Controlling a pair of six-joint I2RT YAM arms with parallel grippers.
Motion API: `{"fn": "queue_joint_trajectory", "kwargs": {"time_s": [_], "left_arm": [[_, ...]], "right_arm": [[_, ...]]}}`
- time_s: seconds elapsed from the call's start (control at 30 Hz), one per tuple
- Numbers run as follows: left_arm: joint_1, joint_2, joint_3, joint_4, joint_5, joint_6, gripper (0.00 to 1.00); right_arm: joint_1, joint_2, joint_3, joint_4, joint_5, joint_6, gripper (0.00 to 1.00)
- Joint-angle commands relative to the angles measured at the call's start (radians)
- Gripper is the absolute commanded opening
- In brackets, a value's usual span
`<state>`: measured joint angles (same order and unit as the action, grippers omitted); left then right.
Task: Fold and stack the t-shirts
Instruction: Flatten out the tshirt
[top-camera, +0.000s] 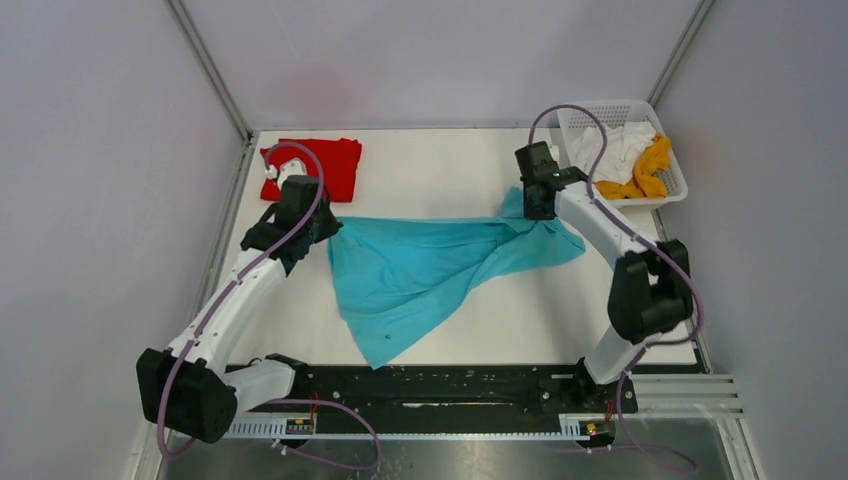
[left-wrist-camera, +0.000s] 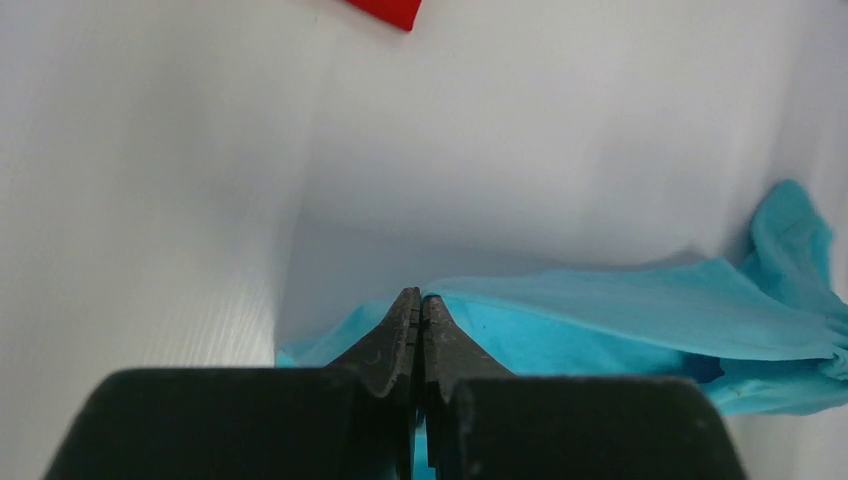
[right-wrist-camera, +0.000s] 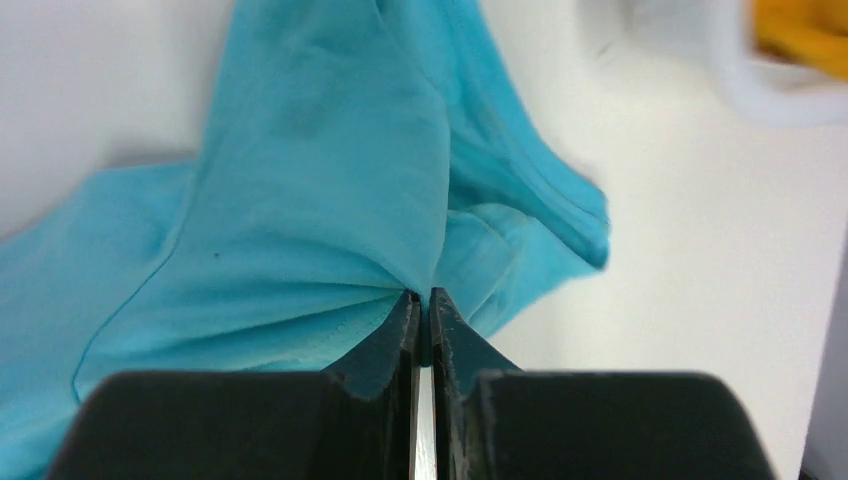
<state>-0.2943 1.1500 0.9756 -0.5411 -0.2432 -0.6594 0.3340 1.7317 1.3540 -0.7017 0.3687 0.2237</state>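
A turquoise-blue t-shirt (top-camera: 420, 275) lies stretched across the middle of the table, pulled taut between both arms. My left gripper (left-wrist-camera: 420, 295) is shut on its left edge (left-wrist-camera: 640, 310). At the shirt's right end my right gripper (right-wrist-camera: 421, 295) is shut on a bunched fold of the blue cloth (right-wrist-camera: 320, 200). From above, the left gripper (top-camera: 325, 228) and the right gripper (top-camera: 535, 205) hold the two ends apart. A folded red t-shirt (top-camera: 325, 165) lies at the back left, its corner (left-wrist-camera: 390, 12) showing in the left wrist view.
A white lattice basket (top-camera: 675, 180) at the back right holds a white t-shirt (top-camera: 620, 150) and a mustard-yellow one (top-camera: 648, 170). Grey walls close in the table on three sides. A black rail (top-camera: 440, 385) runs along the near edge.
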Motion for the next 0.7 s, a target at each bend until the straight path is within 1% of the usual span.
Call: {"fn": "queue_joint_trajectory", "kwargs": {"time_s": [0.0,0.2,0.33,0.4,0.47,0.53,0.57,0.6,0.67], "left_arm": [[0.002,-0.128,0.143,0.036,-0.056,0.023,0.0],[0.002,-0.337,0.23,0.061,-0.075,0.036,0.0],[0.002,-0.477,0.198,0.111,-0.059,0.033,0.0],[0.002,-0.513,0.171,0.13,-0.032,0.03,0.0],[0.003,-0.505,0.152,0.114,0.004,0.029,0.0],[0.001,-0.476,0.115,0.096,0.04,0.009,0.0],[0.002,-0.458,0.084,0.096,0.064,-0.007,0.0],[0.003,-0.436,0.046,0.104,0.096,-0.029,0.0],[0.001,-0.383,-0.02,0.113,0.14,-0.056,0.0]], "right_arm": [[0.005,-0.344,-0.013,0.019,0.145,-0.011,0.08],[0.006,-0.811,-0.089,0.045,0.022,-0.037,0.09],[0.005,-1.042,-0.157,0.069,-0.031,0.01,0.1],[0.006,-1.1,-0.198,0.068,-0.076,0.015,0.12],[0.005,-1.112,-0.225,0.004,-0.085,0.027,0.14],[0.006,-1.101,-0.273,-0.075,-0.058,0.08,0.19],[0.005,-1.089,-0.307,-0.112,-0.047,0.116,0.25],[0.005,-1.076,-0.351,-0.137,-0.052,0.14,0.39],[0.006,-1.039,-0.423,-0.162,-0.065,0.155,0.85]]}}
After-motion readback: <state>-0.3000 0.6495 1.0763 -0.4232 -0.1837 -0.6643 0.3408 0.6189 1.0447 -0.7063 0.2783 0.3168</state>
